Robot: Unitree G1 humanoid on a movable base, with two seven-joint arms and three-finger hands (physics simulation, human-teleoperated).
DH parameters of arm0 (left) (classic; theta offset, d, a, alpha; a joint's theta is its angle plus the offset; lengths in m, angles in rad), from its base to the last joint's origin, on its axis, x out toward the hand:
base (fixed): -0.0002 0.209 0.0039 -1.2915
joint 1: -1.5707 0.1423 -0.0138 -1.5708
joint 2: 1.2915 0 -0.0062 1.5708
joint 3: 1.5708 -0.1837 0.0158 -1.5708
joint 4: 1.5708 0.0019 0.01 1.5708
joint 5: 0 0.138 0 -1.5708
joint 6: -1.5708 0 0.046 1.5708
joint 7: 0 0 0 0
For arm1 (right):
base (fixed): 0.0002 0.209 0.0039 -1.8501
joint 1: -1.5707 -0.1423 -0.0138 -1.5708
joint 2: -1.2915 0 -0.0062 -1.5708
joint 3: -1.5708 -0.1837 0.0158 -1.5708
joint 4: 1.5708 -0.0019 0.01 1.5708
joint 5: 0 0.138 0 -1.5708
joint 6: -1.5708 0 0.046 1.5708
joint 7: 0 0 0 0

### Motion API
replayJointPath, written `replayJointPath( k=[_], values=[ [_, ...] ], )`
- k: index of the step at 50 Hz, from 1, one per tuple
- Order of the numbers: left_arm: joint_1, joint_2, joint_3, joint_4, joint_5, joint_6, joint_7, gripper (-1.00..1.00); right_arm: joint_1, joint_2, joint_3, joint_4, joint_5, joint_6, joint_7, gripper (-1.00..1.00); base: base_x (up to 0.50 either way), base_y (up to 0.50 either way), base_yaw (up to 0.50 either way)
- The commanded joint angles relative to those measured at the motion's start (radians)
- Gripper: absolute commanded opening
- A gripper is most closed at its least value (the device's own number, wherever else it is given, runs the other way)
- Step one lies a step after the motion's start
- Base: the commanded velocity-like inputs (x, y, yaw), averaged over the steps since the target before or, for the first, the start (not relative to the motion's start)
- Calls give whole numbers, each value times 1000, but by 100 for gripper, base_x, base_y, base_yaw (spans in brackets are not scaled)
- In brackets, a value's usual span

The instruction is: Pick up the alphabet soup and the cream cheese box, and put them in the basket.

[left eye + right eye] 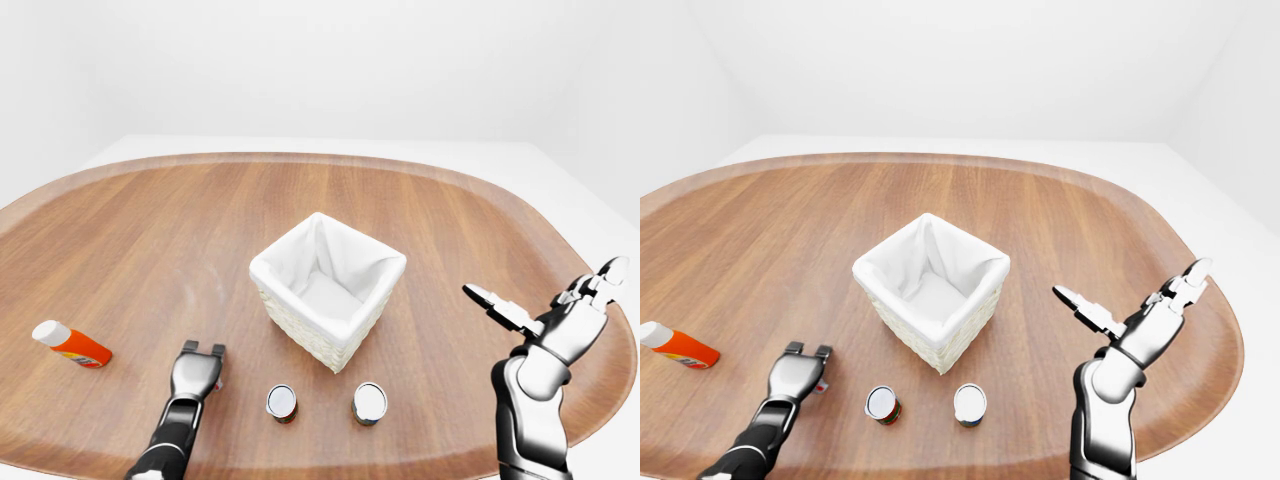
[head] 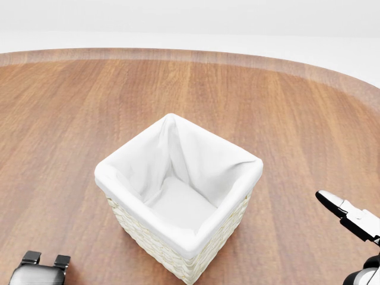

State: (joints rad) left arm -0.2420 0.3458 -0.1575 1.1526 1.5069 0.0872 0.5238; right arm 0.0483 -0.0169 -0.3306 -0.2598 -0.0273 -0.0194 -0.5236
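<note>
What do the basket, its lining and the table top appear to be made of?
The basket looks like pale woven wicker: its outer wall shows a fine plaited pattern, matte. The lining seems to be white cloth, since it folds softly over the rim and creases at one corner. The table looks like brown wood with lengthwise grain and a slight sheen; being rendered, perhaps only veneer.
</note>
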Motion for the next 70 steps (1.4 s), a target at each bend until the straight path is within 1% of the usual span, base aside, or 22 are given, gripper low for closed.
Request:
replayJointPath(
  k=[1, 7, 10, 12, 14, 18, 25, 27, 29, 32, 34, 37, 40, 42, 46, 48, 51, 56, 62, 66, 68, 70],
  values=[
    [-11, -10, -9, 223, -135, 0, 0, -100, 0, 0, 1, 9, -2, -8, 0, 100, 0, 0, 0],
    [-12, -2, -7, 216, -147, 0, 0, -100, 1, 1, 1, -6, -2, 4, 0, 100, 0, 0, 0],
    [-15, 1, -3, 210, -159, 0, 0, -100, -3, 0, 1, 10, -3, -6, 0, 100, 0, 0, 0],
    [-18, 5, 4, 201, -173, 0, 0, -100, -3, -1, 1, 9, -2, -5, 0, 100, 1, 0, 0],
    [-23, 7, 9, 196, -185, 0, 0, -100, -5, -2, 1, 18, -1, -11, 0, 100, 0, 0, 0],
    [-22, 14, 14, 179, -206, 0, 0, -100, -2, -1, 2, 5, -1, -2, 0, 100, 0, 0, 0],
    [-7, 32, 33, 130, -244, 0, 0, -100, -2, -2, -1, 4, 1, -1, 0, 100, 0, 0, 0],
    [-4, 29, 40, 115, -252, 0, 0, -100, 0, -1, -1, -2, 0, 4, 0, 100, 0, 0, 0],
    [3, 31, 37, 99, -253, 0, 0, -100, -1, -1, -1, 4, -1, -2, 0, 100, 0, 0, 0],
    [29, 38, 49, 35, -261, 0, 0, -100, -2, -1, -2, 10, 1, -8, 0, 100, 0, 0, 0],
    [46, 41, 57, -2, -262, 0, 0, -100, 0, -1, -1, 2, 1, -1, 0, 100, 0, 0, 0],
    [64, 42, 71, -43, -262, 0, 0, -100, -1, -1, -1, 10, 1, -8, 0, 100, 0, 0, 0],
    [86, 43, 86, -96, -260, 0, 0, -100, 0, -1, -2, 8, 2, -7, 0, 100, 0, 0, 0],
    [101, 41, 94, -128, -254, 0, 0, -100, 0, -1, -1, 11, 1, -11, 0, 100, 0, 0, 0],
    [142, 37, 114, -223, -239, 0, 0, -100, 1, 0, -1, 3, 0, -4, 0, 100, 0, 0, 0],
    [161, 30, 126, -275, -229, 0, 0, -100, -1, -1, -1, 11, 1, -9, 0, 100, 0, 0, 0],
    [181, 22, 140, -334, -214, 0, 0, -100, -1, -1, -1, 9, 0, -7, 0, 100, 0, 0, 0],
    [194, 12, 153, -367, -193, 0, 0, -100, 2, 0, 0, -6, 0, 4, 0, 100, 0, 0, 0],
    [244, 7, 188, -484, -182, 0, 0, -100, -3, -2, -2, 9, 1, -5, 0, 100, 0, 0, 0],
    [257, 0, 207, -521, -175, 0, 0, -100, 0, -1, -2, 0, 2, 1, 0, 100, 0, 0, 0],
    [264, -3, 215, -535, -173, 0, 0, -100, -3, -2, -2, 13, 1, -9, 0, 100, 0, 0, 0],
    [274, -3, 224, -557, -171, 0, 0, -100, -3, -3, -2, 12, 1, -8, 0, 100, 0, 0, 0]
  ],
)
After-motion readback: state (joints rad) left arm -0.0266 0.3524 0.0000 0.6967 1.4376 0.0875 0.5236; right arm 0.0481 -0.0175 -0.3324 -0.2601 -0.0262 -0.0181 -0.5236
